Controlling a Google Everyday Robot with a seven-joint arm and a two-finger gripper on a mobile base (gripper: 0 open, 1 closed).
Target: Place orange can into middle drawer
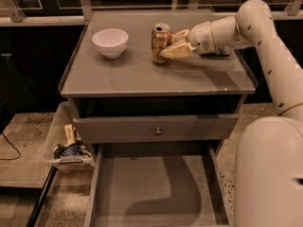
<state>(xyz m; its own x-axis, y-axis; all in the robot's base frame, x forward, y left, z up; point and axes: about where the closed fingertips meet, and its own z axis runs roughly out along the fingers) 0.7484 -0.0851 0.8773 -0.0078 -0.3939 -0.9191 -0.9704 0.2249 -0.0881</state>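
Pincer (170, 45) at the end of a pale arm (265, 41), reaching in from the right, level with the orange can (160, 39) and touching its right side. Clamped on the can. Below, at the bottom, the middle drawer (142, 193), pulled wide open. Above it, the grey surface (142, 77), carrying the upright can near the back centre. Well left of the can, a white bowl (110, 41).
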